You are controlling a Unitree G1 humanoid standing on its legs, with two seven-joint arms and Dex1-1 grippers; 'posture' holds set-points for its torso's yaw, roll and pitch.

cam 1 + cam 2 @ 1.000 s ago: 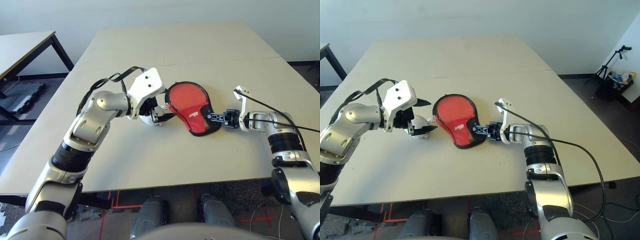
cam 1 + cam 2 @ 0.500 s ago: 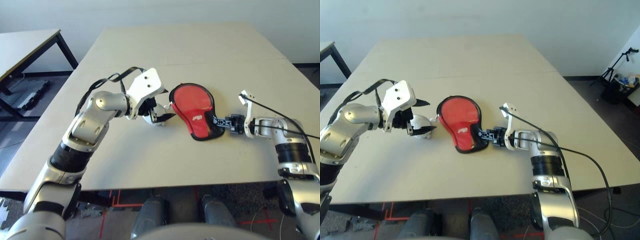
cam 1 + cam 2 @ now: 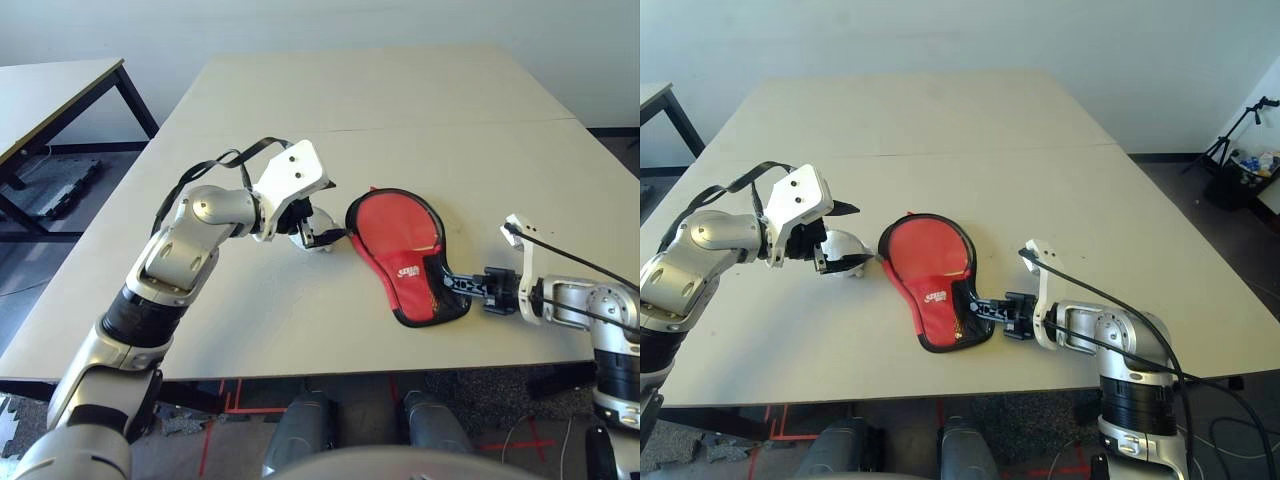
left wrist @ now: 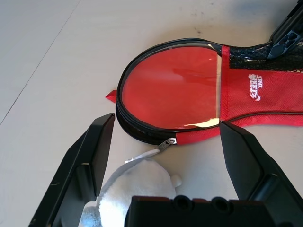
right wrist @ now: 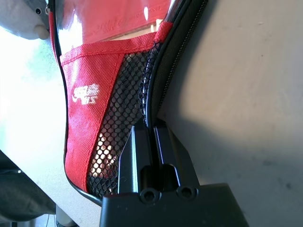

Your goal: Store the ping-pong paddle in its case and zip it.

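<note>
The red case [image 3: 400, 240] with black edging lies flat on the table [image 3: 380, 100], wide end away from me, black mesh end [image 5: 118, 123] toward the front right. My right gripper [image 3: 977, 306] is shut on the black edge at that narrow end. The zipper pull [image 4: 166, 143] sits on the rim of the wide end. My left gripper [image 4: 168, 123] stands open just left of the case, fingers [image 4: 97, 146] spread around a small whitish round plush toy. The ping-pong paddle is in the case, its red face showing through the clear window.
The case's narrow end lies close to the table's front edge [image 3: 330, 372]. A second table [image 3: 50, 90] stands off to the left. On the floor at the far right is a black stand [image 3: 1232, 130]. A cable [image 3: 1140, 312] runs along my right forearm.
My right gripper has drawn back toward me and to the right, dragging the case with it nearer the front edge. The left gripper and the plush toy have stayed put. The camera shifted slightly.
</note>
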